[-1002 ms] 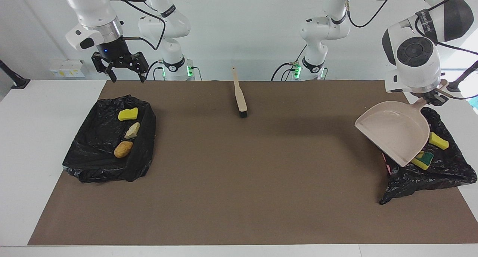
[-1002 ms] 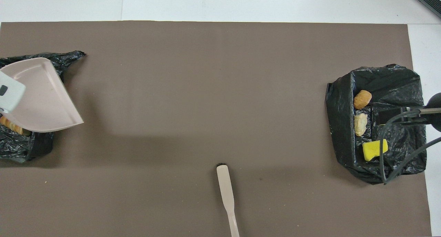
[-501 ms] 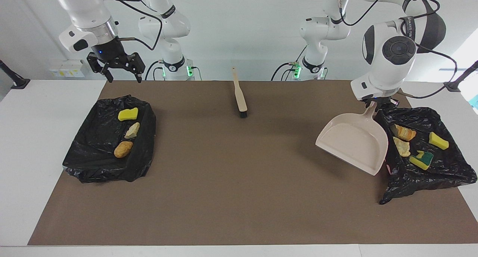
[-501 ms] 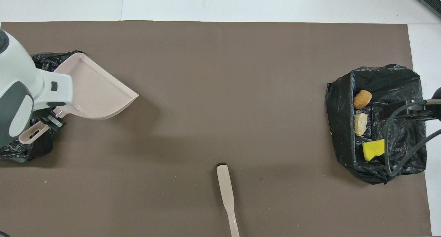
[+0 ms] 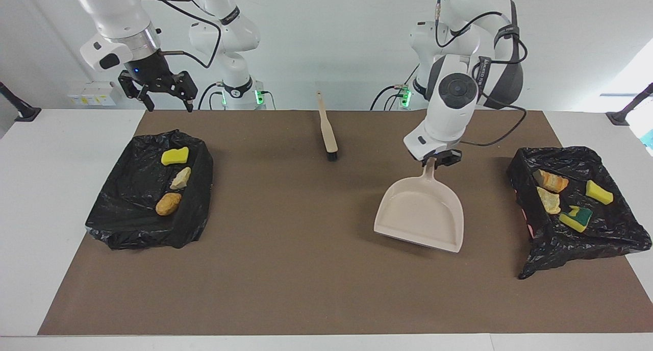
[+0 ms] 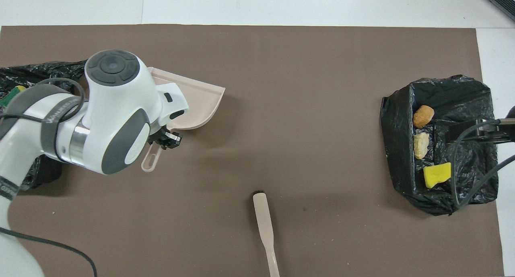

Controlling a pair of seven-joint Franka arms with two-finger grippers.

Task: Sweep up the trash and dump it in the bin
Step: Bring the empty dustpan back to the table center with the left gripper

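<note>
Now we are looking at a smooth beige plastic dustpan (image 5: 419, 216), scoop-shaped with a flat lip, hanging over the brown mat (image 5: 306, 269) on the white worktop (image 5: 51, 187). Our left gripper (image 5: 440, 158) is clamping its fingers tight on the thin handle. From overhead the arm's white casing is covering part of the pan, so we are seeing much of its scoop and the looped handle end.

The trash is sitting in two crinkled black bags. In the bag (image 5: 148, 198) at the right arm's end we are counting a yellow sponge (image 5: 175, 156), a pale tan lump (image 5: 180, 178) and an orange-brown lump (image 5: 168, 203). In the other bag (image 5: 576, 239), at the left arm's end, we are seeing a crusty orange piece (image 5: 551, 180), a yellowish chunk (image 5: 549, 200), a yellow-and-green sponge (image 5: 577, 217) and a yellow sponge block (image 5: 599, 192).

Our right gripper (image 5: 166, 103) is waiting in the air by the first bag, fingers spread wide and holding nothing. The brush (image 5: 327, 129), slim beige handle with dark bristles, is lying on the mat near the robots; overhead its handle is cut off at the frame edge.
</note>
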